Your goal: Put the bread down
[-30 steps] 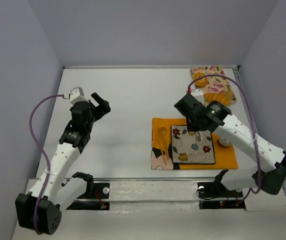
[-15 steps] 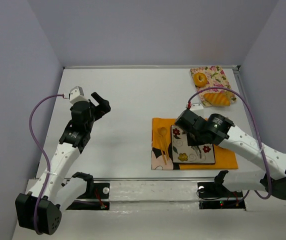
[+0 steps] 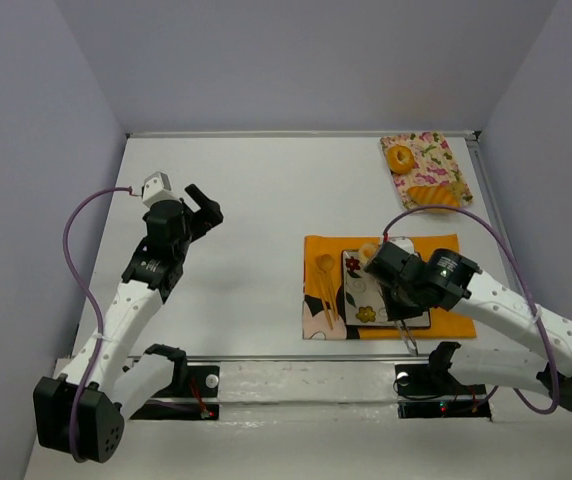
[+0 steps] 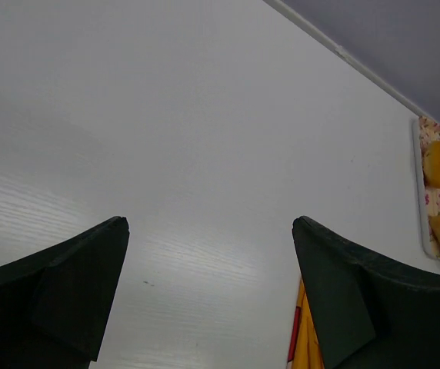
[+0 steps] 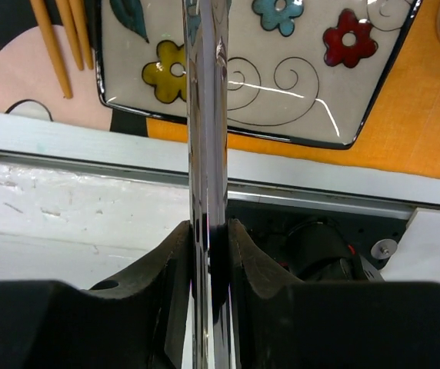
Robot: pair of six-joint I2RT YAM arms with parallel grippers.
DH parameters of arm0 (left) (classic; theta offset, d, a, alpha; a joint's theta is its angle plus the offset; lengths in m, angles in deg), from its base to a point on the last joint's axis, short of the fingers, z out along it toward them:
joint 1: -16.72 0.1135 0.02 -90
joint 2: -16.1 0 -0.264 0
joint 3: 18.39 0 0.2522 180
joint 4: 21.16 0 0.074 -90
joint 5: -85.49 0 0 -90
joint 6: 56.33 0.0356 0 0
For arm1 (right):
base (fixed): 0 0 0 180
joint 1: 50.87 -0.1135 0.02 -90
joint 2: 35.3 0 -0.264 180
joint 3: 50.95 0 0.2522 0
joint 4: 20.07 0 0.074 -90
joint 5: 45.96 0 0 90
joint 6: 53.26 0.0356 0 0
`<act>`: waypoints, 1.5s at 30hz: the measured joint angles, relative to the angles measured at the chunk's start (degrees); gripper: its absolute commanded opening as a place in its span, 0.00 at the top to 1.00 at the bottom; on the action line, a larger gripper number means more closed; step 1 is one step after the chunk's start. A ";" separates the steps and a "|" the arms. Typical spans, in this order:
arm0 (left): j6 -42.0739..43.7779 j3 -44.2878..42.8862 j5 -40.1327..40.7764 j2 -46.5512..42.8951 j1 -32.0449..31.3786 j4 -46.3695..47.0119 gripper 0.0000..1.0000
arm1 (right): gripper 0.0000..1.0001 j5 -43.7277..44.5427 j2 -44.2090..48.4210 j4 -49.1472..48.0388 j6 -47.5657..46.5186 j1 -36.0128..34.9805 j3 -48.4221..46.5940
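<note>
Half done, at a guess.

Top: the pale golden-tan ring bread peeks out at the far edge of the flowered square plate. It's mostly hidden by the right arm, so I can't tell if it's resting there.

Left wrist: left gripper is spread and empty, with open white table ahead.

Right wrist: right gripper pinches a thin shiny metal tool over the plate's near rim. The table's near edge is close, so there's little room.

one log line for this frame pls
left gripper open over table | right gripper shut on metal utensil over flowered plate | tan lump, maybe bread, at plate's far edge, mostly hidden
</note>
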 measured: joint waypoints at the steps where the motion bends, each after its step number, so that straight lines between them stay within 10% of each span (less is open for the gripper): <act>1: 0.00 0.00 0.00 0.11 0.00 0.00 0.01 | 0.66 -0.66 0.68 0.02 -0.39 0.00 0.00; 15: 0.02 0.00 0.61 0.74 0.00 0.02 0.01 | 0.48 -8.17 8.72 0.81 -1.99 0.00 0.76; 27: 0.02 0.00 0.57 1.81 0.00 0.09 0.01 | 0.56 -6.67 12.52 -1.46 -3.67 0.00 -2.25; 35: 0.02 0.00 -0.02 1.88 0.00 0.42 0.01 | 0.56 8.33 -3.74 -20.63 -11.61 0.94 -11.04; 45: 0.00 0.00 0.94 0.92 0.00 0.42 0.01 | 0.57 0.79 -37.97 -46.34 -27.08 16.96 -35.06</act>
